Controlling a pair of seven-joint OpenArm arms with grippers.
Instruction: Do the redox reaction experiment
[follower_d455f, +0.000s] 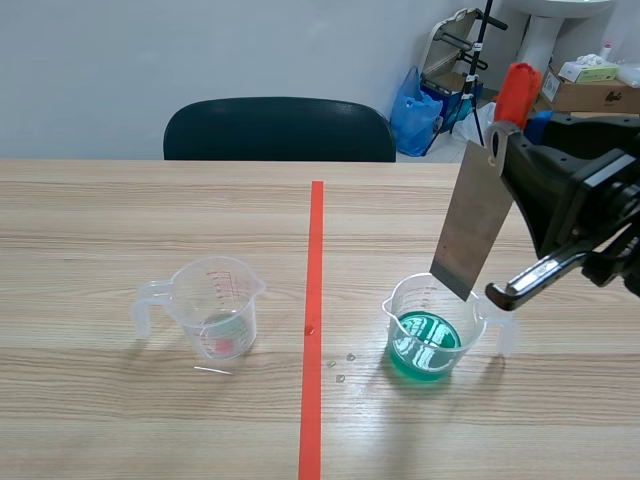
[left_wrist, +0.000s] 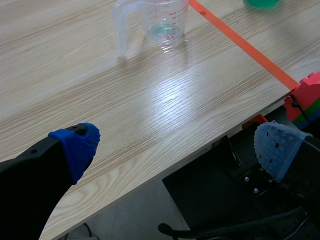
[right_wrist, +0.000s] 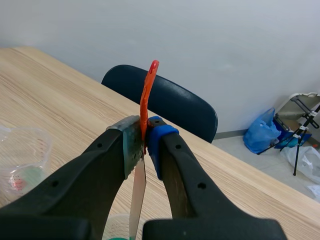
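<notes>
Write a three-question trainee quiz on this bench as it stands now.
1. True or false: the right end effector is shut on the metal sheet.
2. The sheet is: A) held over the green cup; B) lying flat; C) wholly sunk in liquid.
3. Fill in: the left end effector stands ____, holding nothing.

Key: 1 true; 2 A; 3 open.
</notes>
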